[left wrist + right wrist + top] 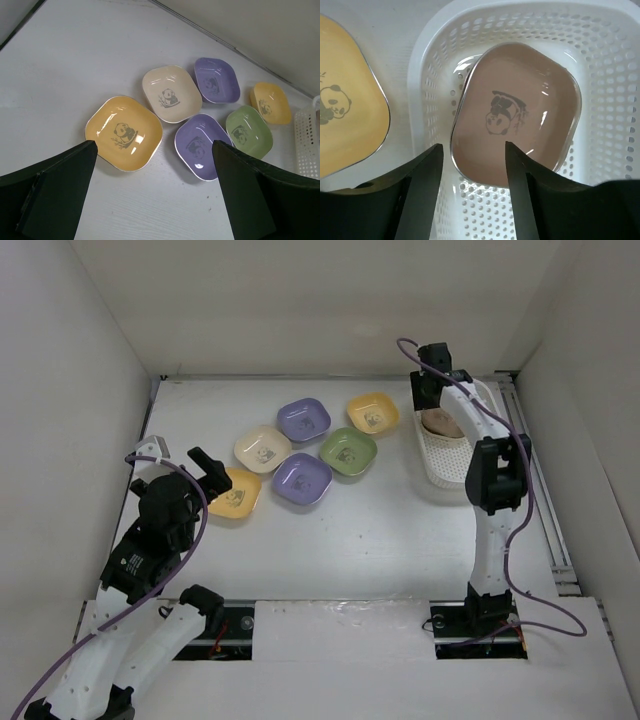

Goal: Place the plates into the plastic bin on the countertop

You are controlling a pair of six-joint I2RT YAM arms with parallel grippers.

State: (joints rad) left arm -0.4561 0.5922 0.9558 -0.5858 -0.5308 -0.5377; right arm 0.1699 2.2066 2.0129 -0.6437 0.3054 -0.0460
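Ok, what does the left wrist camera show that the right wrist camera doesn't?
Only left wrist: the near yellow plate, cream plate, near purple plate, far purple plate and green plate, on the countertop. Only right wrist: the brown plate lying inside the plastic bin. Both: the plastic bin and the far yellow plate beside it.

plates (123, 132): smooth, glossy, reflecting light | plastic bin (605, 65): shiny white perforated plastic | table (380, 540): smooth matt white surface | right hand (473, 149): matt black fingers (420, 195)
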